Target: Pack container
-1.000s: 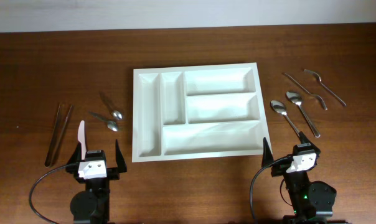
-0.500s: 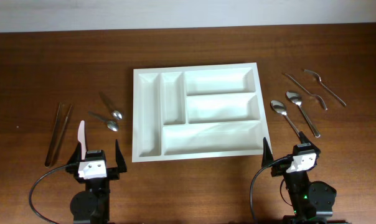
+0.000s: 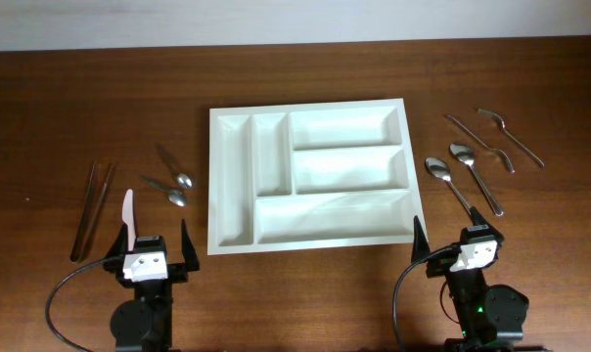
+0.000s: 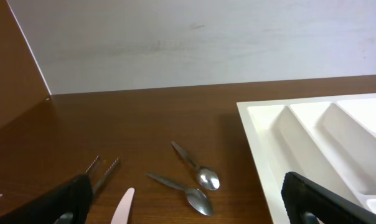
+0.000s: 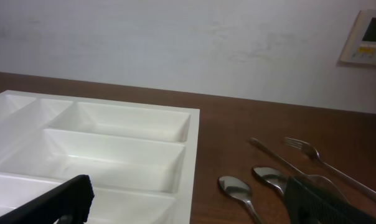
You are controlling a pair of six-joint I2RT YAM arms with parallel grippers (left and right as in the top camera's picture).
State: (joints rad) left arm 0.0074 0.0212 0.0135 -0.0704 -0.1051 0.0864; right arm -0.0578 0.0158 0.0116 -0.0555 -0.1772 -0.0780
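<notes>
Plainly, both pairs of jaws stand wide apart and hold nothing: the left gripper [image 3: 151,235] and the right gripper [image 3: 454,233] each show two dark fingers spread to the edges of their own wrist views.

Just ahead of the left jaws, by the left finger, lies a white knife [image 3: 128,217]. The left wrist view catches only its tip, the overhead view most of its length. A little further ahead rest two small spoons [image 3: 178,198]. Off to the left lies a pair of dark tongs [image 3: 99,202], whose toothed ends show only from the wrist.

The container [image 3: 335,217], white and empty, lies on the table [image 3: 61,98] ahead of and between the two grippers: ahead-right of the left jaws, ahead-left of the right. Only the overhead view takes in all five compartments.

Ahead-right of the right jaws lie two spoons [image 3: 437,169], with a fork [image 3: 518,141] and one more long utensil [image 3: 479,143] beyond them.

Both arms sit folded at the near edge of the table, held low, grippers pointing toward the far wall.

The right wrist view alone shows a wall panel [image 5: 367,37] with a small screen; its writing is too small to read.
</notes>
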